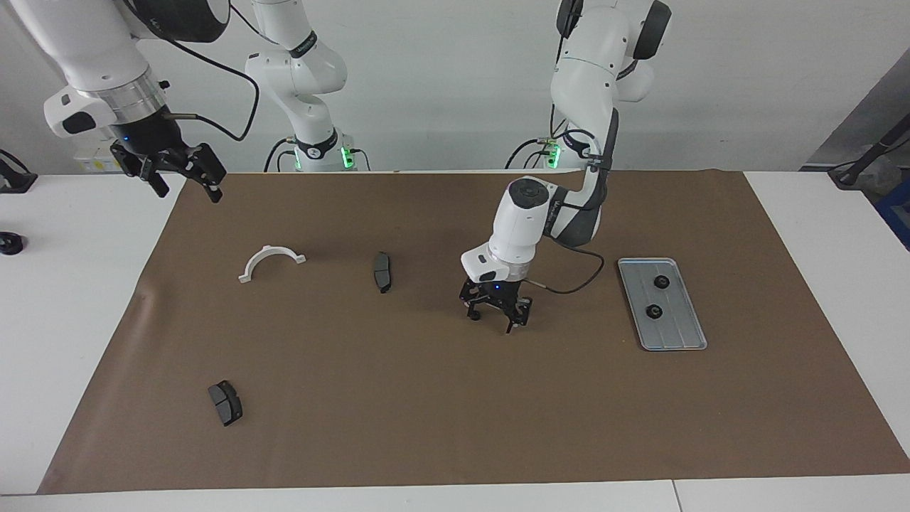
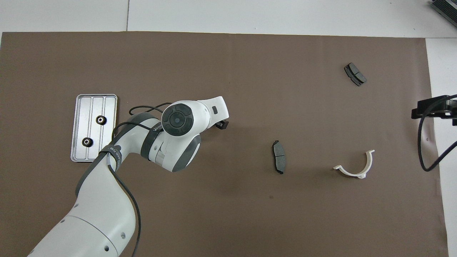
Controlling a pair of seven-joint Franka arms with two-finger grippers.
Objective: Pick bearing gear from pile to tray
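The silver tray [image 1: 679, 334] lies on the brown mat toward the left arm's end, with two black round gears [image 1: 661, 281] [image 1: 652, 311] in it; it also shows in the overhead view [image 2: 80, 128]. My left gripper [image 1: 493, 321] hangs low over bare mat between the tray and a dark brake pad [image 1: 382, 272], fingers apart and empty. The pile's other pieces are a second brake pad [image 1: 225, 402] and a white half-ring bracket [image 1: 270, 260]. My right gripper [image 1: 186, 186] waits raised and open over the mat's edge at its own end.
The brown mat [image 1: 455, 412] covers most of the white table. A small black object [image 1: 8, 243] sits on the white table at the right arm's end. The left arm [image 2: 178, 135] hides its own gripper in the overhead view.
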